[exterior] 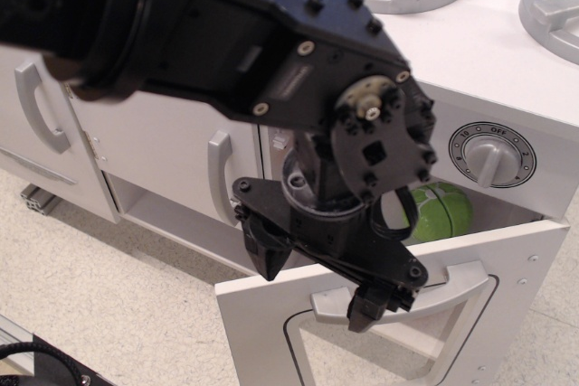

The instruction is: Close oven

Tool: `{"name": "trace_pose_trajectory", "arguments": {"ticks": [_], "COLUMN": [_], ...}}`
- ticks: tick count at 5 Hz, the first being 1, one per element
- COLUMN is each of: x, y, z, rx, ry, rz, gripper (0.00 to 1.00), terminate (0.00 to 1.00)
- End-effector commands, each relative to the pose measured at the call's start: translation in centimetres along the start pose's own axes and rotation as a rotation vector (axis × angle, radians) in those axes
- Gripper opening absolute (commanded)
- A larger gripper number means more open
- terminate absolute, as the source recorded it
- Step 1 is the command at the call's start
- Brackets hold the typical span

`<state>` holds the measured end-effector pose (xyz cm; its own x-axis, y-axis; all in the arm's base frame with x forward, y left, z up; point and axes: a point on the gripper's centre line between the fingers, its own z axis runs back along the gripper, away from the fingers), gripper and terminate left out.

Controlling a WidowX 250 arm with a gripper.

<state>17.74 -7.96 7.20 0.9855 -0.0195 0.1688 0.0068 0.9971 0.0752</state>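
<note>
Black gripper (317,282) angled down, jaws spread; oven (398,314) door ajar

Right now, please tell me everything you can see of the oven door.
The oven door looks like white painted board with a clear, rounded window outlined in dark trim and a horizontal grey handle. It hangs open, tilted outward, leaving a gap where something green shows inside. The black claw sits at the handle; contact is unclear.

The robot arm (226,33) is black and chunky, with small silver screws, a round pale hub and a black gripper (317,282) below the hub
</note>
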Motion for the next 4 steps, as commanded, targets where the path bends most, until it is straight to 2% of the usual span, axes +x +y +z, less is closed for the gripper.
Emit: {"name": "trace_pose_trajectory", "arguments": {"ticks": [1, 2, 3, 4], "x": [0.0, -0.2, -0.1, -0.1], "y": [0.0, -2.2, -3.8, -4.9], "z": [0.0, -1.9, -4.0, -7.3], "rx": [0.0, -0.051, -0.059, -0.06], "ry": [0.0, -0.003, 0.002, -0.014], "rz": [0.0, 0.085, 0.175, 0.225], "gripper": [1.0, 1.0, 1.0, 1.0], "terminate": [0.0, 0.0, 0.0, 0.0]}}
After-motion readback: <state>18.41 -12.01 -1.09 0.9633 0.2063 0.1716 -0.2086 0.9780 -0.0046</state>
